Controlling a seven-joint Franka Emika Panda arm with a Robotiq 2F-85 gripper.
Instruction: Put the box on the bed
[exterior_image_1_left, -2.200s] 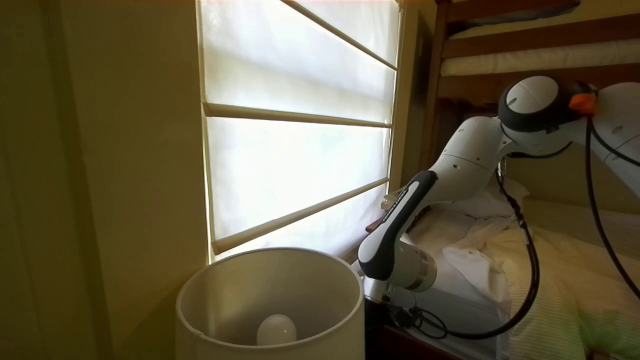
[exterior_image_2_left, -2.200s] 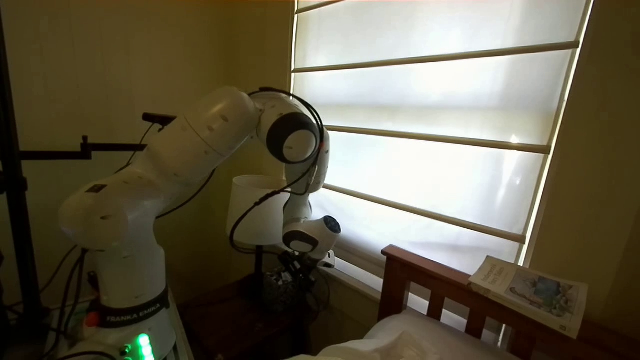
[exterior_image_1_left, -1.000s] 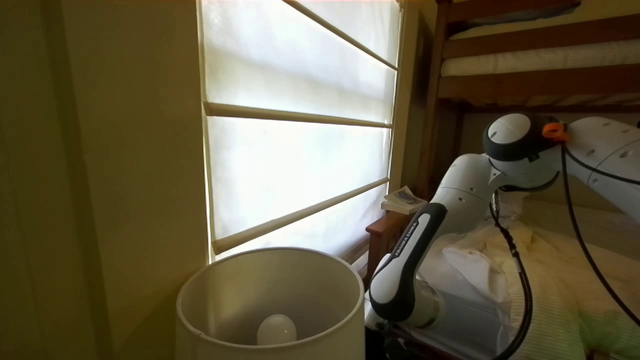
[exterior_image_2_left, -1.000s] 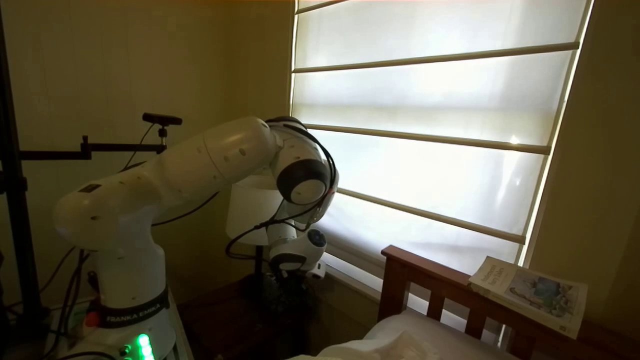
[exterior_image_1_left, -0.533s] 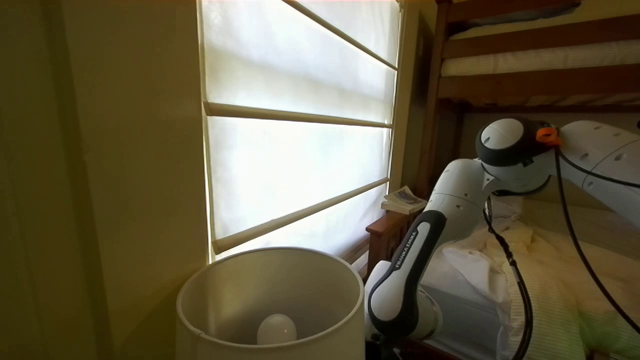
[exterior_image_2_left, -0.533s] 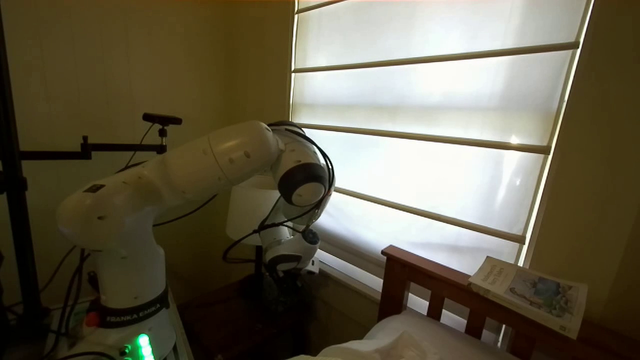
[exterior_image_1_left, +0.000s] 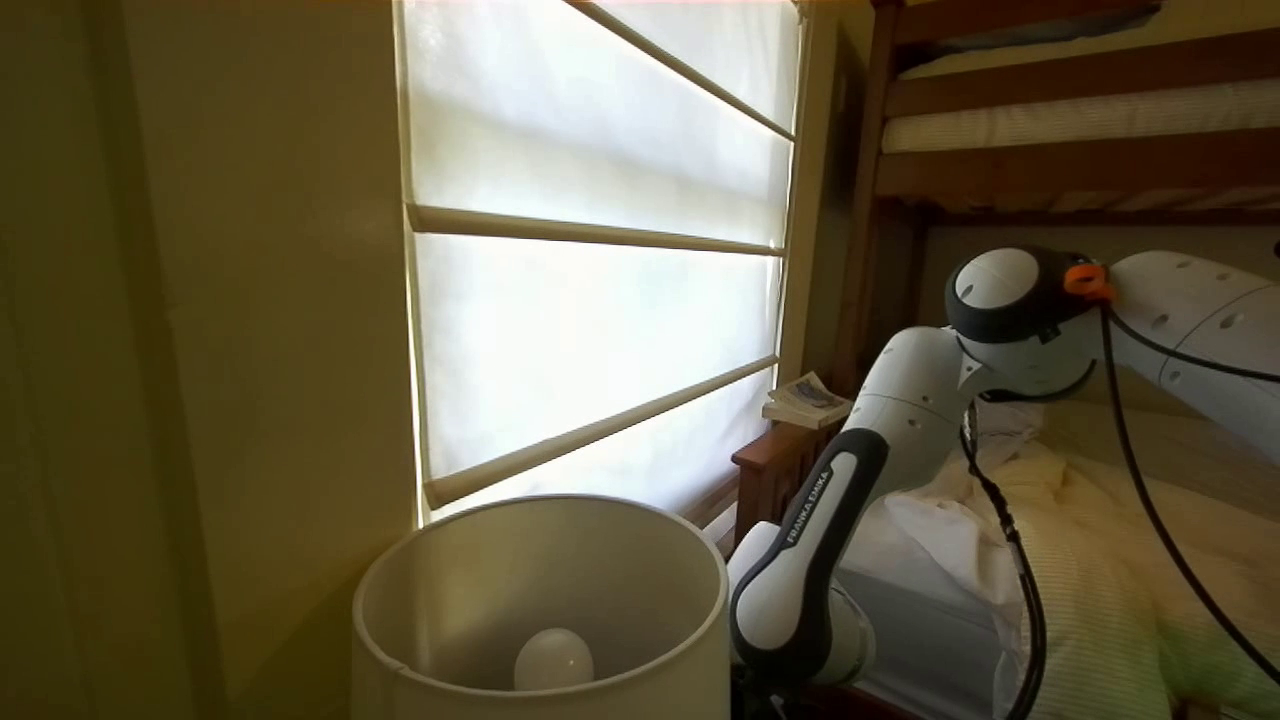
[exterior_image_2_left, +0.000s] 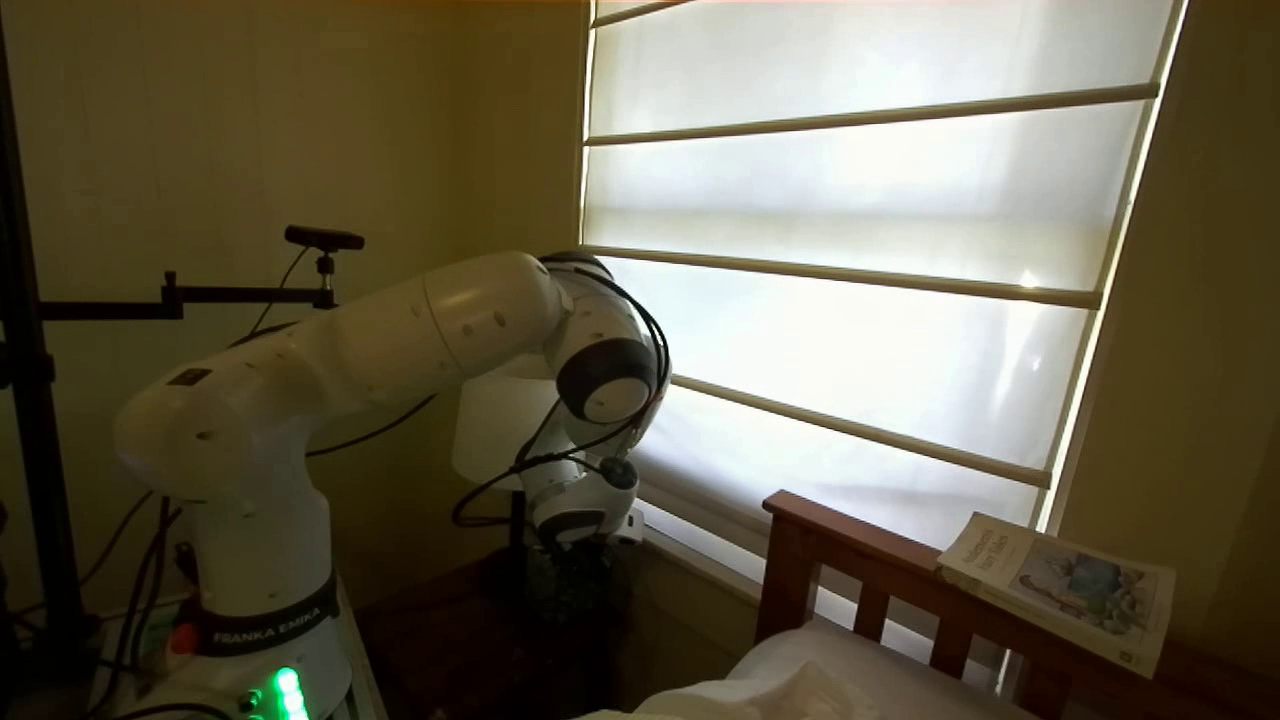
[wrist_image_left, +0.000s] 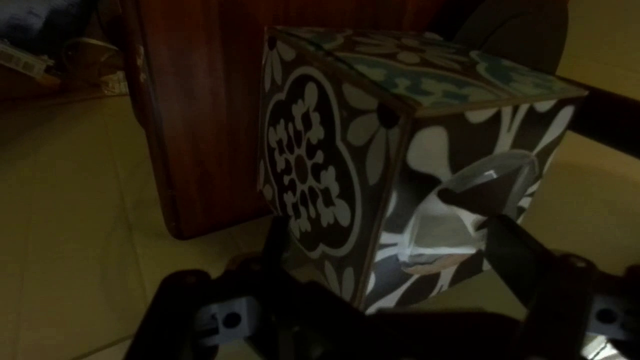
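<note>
The box (wrist_image_left: 345, 150), cube-shaped with a dark and white tile pattern and a film-covered opening on one face, fills the middle of the wrist view. It shows dimly under the hand in an exterior view (exterior_image_2_left: 568, 598). My gripper (wrist_image_left: 387, 225) is open, its fingers wide apart; the left fingertip is beside the box's left face, the right one overlaps the face with the opening. I cannot tell whether they touch it. The bed (exterior_image_1_left: 1130, 560), with white and cream-yellow bedding, shows in both exterior views (exterior_image_2_left: 800, 665), away from the gripper.
A white lampshade (exterior_image_1_left: 540, 600) stands close to the arm. The dark red-brown nightstand (wrist_image_left: 210, 125) is behind the box. A wooden headboard (exterior_image_2_left: 850, 535) with a book (exterior_image_2_left: 1060, 590) on it stands between window blind (exterior_image_2_left: 850, 350) and mattress. A cable loop (exterior_image_2_left: 490, 500) hangs from the arm.
The arm has come down, and the hand has moved lower onto the box, slightly left in an exterior view. The box looks about where it was. The last half second shows only slight motion.
</note>
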